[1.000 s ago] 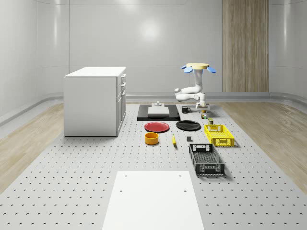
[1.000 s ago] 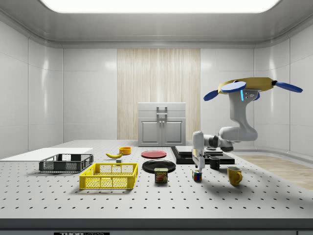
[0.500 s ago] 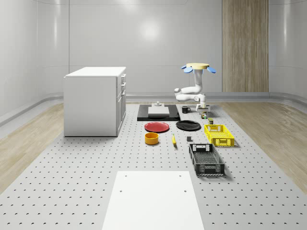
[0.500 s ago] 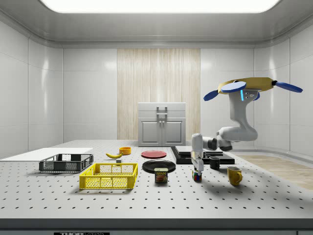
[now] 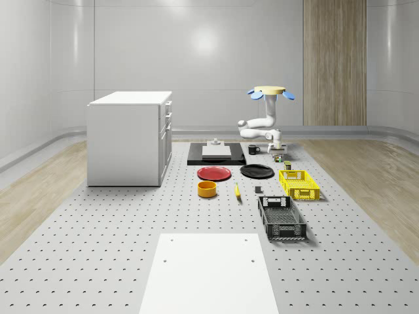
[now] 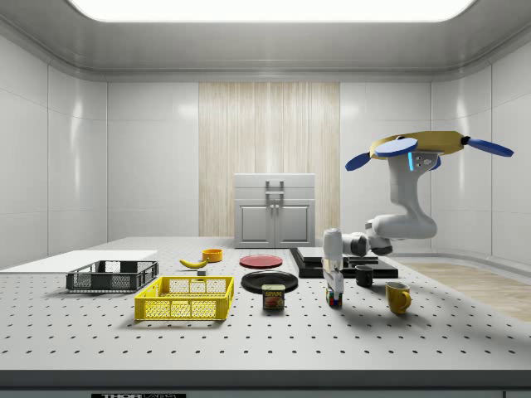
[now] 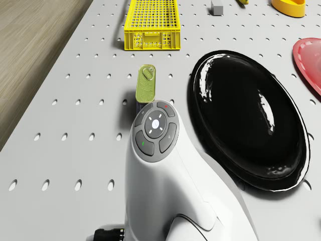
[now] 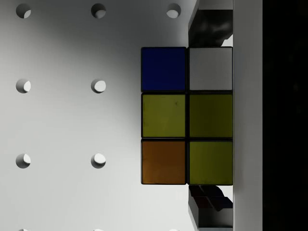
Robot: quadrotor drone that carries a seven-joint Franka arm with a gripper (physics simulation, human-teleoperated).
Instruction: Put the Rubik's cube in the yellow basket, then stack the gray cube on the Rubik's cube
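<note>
While the drone (image 6: 427,146) hovers beside the table (image 6: 249,332), its gripper (image 6: 333,290) sits low over the Rubik's cube (image 8: 186,115). Whether the jaws grip it, I cannot tell. If the hold is off-centre, the cube might slip before reaching the basket (image 6: 185,298).

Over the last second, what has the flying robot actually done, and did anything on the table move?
The arm has lowered its gripper straight down onto the Rubik's cube, bringing the fingers around it; the cube sits on the table, not lifted. The drone hovers in the same spot, above the table's far end near the black mug. The yellow basket, tin can, black plate and yellow mug have not moved.
</note>
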